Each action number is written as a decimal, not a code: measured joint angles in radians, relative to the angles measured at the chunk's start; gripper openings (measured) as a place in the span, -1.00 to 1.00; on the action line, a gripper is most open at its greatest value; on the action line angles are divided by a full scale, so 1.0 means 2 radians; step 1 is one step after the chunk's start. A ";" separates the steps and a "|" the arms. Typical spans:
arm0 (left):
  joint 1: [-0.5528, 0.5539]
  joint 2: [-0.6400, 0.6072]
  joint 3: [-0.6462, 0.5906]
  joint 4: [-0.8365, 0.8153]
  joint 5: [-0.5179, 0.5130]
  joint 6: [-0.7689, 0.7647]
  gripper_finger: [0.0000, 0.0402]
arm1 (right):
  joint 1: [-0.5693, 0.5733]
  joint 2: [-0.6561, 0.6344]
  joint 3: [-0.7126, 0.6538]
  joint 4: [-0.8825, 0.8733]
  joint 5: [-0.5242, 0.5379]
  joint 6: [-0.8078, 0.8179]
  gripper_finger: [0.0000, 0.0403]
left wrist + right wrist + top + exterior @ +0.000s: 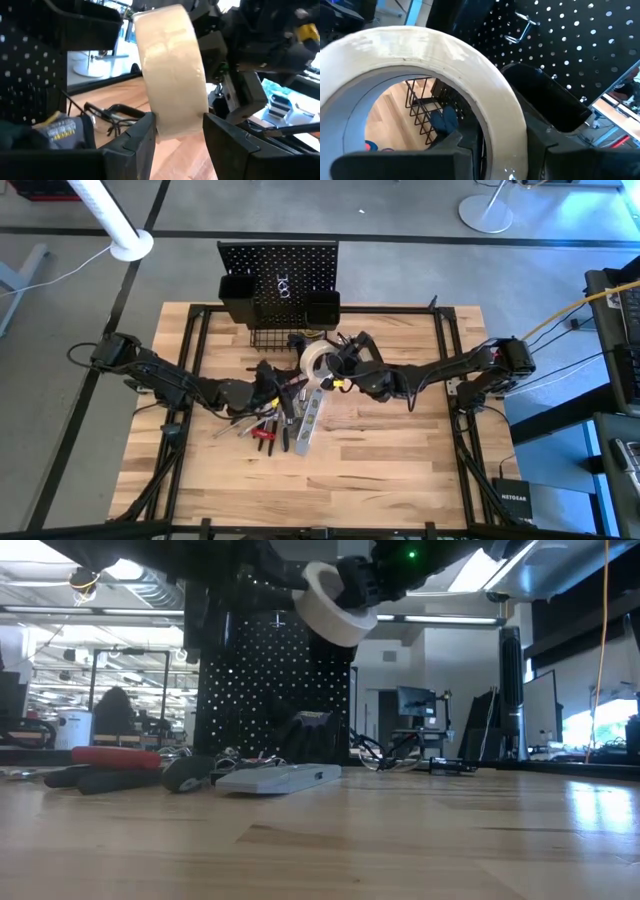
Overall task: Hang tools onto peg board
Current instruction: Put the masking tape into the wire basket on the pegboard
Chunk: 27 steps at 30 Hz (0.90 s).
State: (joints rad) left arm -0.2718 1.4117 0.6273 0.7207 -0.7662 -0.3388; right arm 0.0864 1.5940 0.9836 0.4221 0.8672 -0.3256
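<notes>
While both arms meet above the middle of the tabletop (pixel 380 470), the pile of tools lies on the wood nearer the front edge: red-handled pliers (pixel 262 434) (pixel 115 757) and the silver level bar (pixel 308 420) (pixel 278 778), with other dark tools jumbled beside them that are hard to tell apart. Above that pile, lifted clear of the table, is the pale tape roll (pixel 319 362) (pixel 335 606) (pixel 172 70) (pixel 470 65). The right gripper (pixel 338 370) (pixel 495 155) is clamped on the roll's wall, one finger inside the ring and one outside. The left gripper (pixel 282 385) (pixel 179 135) reaches in from the left edge's side with its fingers spread on either flat side of the roll; whether they press on the tape or stand just off it I cannot tell. Beyond the roll, at the back edge, the black peg board (pixel 280 270) (pixel 270 690) (pixel 570 40) stands upright, with black bins (pixel 240 305) and a wire basket (pixel 275 338) hung on its face.
</notes>
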 joint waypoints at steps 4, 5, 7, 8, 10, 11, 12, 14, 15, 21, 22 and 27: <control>-0.007 0.000 0.000 0.009 0.002 0.014 -0.25 | 0.000 0.000 0.000 0.000 -0.002 0.003 -0.56; -0.007 0.000 0.000 0.008 0.004 0.015 -0.25 | -0.002 0.000 0.000 0.000 -0.001 0.002 -0.56; -0.008 0.000 0.000 -0.002 0.000 0.014 -0.25 | -0.003 0.000 0.000 -0.003 -0.001 -0.001 -0.56; -0.009 0.000 0.000 -0.011 -0.008 0.012 -0.25 | -0.003 0.001 0.000 -0.003 0.002 -0.005 -0.56; -0.012 0.000 0.002 -0.029 -0.026 0.004 -0.25 | -0.004 0.003 0.000 -0.009 0.015 -0.013 -0.56; -0.012 0.000 0.002 -0.036 -0.036 0.003 -0.25 | -0.005 0.004 -0.001 -0.009 0.016 -0.016 -0.56; -0.013 0.000 0.002 -0.042 -0.043 0.003 -0.25 | -0.005 0.004 -0.001 -0.009 0.017 -0.018 -0.55; -0.013 -0.001 0.002 -0.055 -0.065 0.005 -0.25 | -0.004 0.002 0.000 -0.008 0.027 -0.021 -0.55; -0.014 -0.005 0.002 -0.064 -0.082 0.005 -0.25 | -0.004 0.002 0.000 -0.011 0.033 -0.024 -0.55; -0.029 -0.028 0.002 -0.031 -0.091 0.014 -0.25 | -0.005 0.002 0.000 -0.005 0.029 -0.013 -0.54; -0.029 -0.028 0.002 -0.016 -0.078 0.020 -0.25 | -0.005 0.004 0.000 -0.002 0.019 -0.002 -0.55; -0.019 -0.010 0.002 0.061 0.053 0.055 -0.25 | -0.019 0.010 0.000 0.005 -0.042 0.054 -0.56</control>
State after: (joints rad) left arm -0.3093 1.3910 0.6312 0.8437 -0.6595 -0.2284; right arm 0.0477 1.6145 0.9829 0.4314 0.7832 -0.2184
